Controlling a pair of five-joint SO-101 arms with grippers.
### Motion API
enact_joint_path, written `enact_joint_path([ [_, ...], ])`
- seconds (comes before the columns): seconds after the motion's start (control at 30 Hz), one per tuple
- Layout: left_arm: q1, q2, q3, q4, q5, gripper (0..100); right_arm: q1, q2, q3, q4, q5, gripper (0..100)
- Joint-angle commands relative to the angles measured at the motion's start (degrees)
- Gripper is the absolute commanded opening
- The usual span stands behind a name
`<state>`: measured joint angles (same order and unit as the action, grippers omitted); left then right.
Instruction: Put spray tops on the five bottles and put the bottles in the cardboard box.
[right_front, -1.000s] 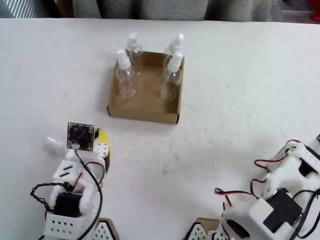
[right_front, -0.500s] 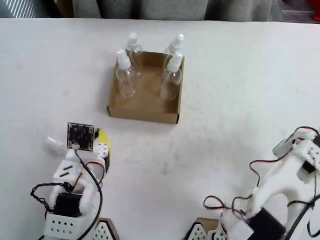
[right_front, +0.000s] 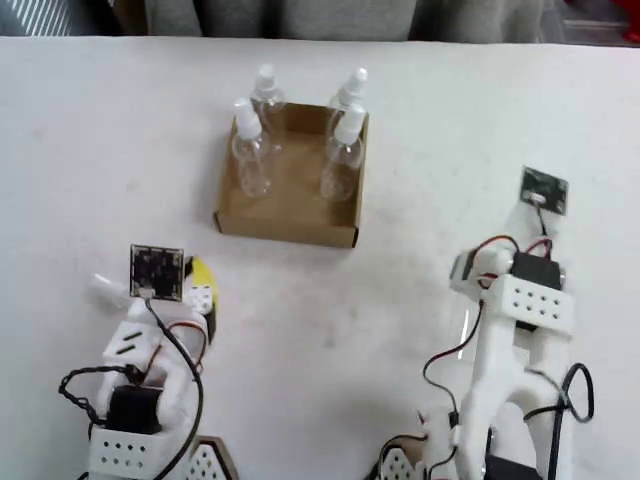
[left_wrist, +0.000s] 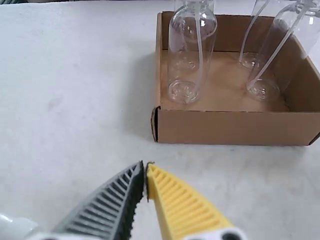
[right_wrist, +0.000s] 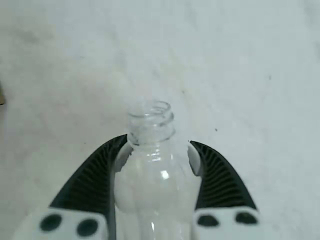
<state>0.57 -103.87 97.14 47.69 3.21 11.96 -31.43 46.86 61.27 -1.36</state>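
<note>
While the right gripper (right_wrist: 160, 145) is clamped on the body of 1 clear bottle (right_wrist: 150, 170), its 2 black fingers (right_wrist: 95, 180) press on opposite sides just below the shoulder. The neck of this bottle is open, with no top fitted, and it points away from the wrist over the bare table (right_wrist: 240, 60). In the high view the right arm (right_front: 525, 305) stands over the table, well apart from the cardboard box (right_front: 285, 225).

The cardboard box holds 4 capped bottles (right_front: 250, 165). All 4 stand upright, 2 toward the back wall and 2 nearer the middle, and each carries 1 of the white spray tops (right_front: 243, 113).

The left gripper (left_wrist: 145, 167) has its gray and yellow fingers together, tips touching, with nothing between them. It sits low over the table near the front wall of the box, tips toward that wall.

A small white object (right_front: 100, 290) lies on the table just beside the left arm (right_front: 135, 400); what it is cannot be told.
</note>
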Motion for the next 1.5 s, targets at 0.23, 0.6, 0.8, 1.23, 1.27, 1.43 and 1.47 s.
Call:
enact_joint_path([
  [0.23, -0.8, -0.7, -0.1, 0.2, -0.5, 2, -11.5, -11.0, 13.7, -18.2, 2.5, 1.7],
  [0.6, -15.4, -0.7, -8.4, 1.8, 8.6, 2, -10.2, -16.3, 25.5, -29.5, 3.0, 1.7],
  [0.8, -17.1, 0.0, -11.0, 6.4, 8.7, 2, -10.9, -16.2, 25.7, -29.5, 3.0, 1.7],
  [1.23, -21.9, 43.5, -25.5, 1.8, 9.1, 3, -10.9, -16.1, 25.9, -29.5, 3.0, 1.7],
  [1.27, -22.8, 45.8, -25.8, 0.5, 10.2, 3, -10.9, -16.1, 25.9, -29.5, 3.0, 1.7],
  [1.43, -29.3, 50.5, -25.8, -3.1, 20.4, 3, -10.9, -16.1, 25.9, -29.5, 3.0, 1.7],
  [1.47, -30.5, 50.5, -25.8, -2.8, 20.9, 3, -10.9, -16.1, 25.9, -29.5, 3.0, 1.7],
])
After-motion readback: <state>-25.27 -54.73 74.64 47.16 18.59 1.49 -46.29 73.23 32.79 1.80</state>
